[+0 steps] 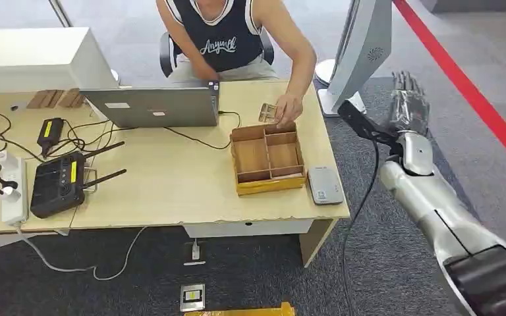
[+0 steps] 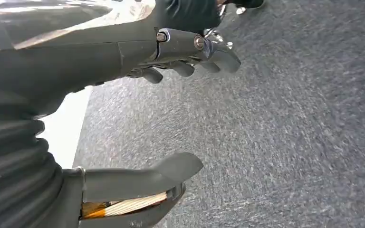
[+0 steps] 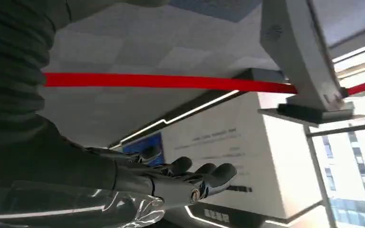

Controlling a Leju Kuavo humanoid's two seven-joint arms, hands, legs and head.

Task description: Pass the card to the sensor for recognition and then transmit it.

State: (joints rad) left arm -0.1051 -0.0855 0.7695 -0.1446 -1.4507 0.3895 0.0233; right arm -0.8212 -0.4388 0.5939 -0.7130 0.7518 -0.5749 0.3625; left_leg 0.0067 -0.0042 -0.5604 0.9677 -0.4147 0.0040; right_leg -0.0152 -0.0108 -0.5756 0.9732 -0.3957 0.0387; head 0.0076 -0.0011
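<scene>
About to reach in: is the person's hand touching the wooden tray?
Touching. In the head view the person's hand rests on the back rim of the tray, fingers overlapping the wood.

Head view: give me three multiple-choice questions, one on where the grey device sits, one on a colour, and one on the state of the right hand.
1. Where is the grey device?
A. on the laptop
B. on the desk, beside the wooden tray
C. on the chair

2. What colour is the floor stripe?
A. blue
B. yellow
C. red

3. What is the right hand doing?
A. holding a card
B. raised, empty, fingers straight
C. pressing on the tray

Answers: B, it lies right next to the tray's side; C, the band is plainly red; B, nothing sits between its fingers.
</scene>
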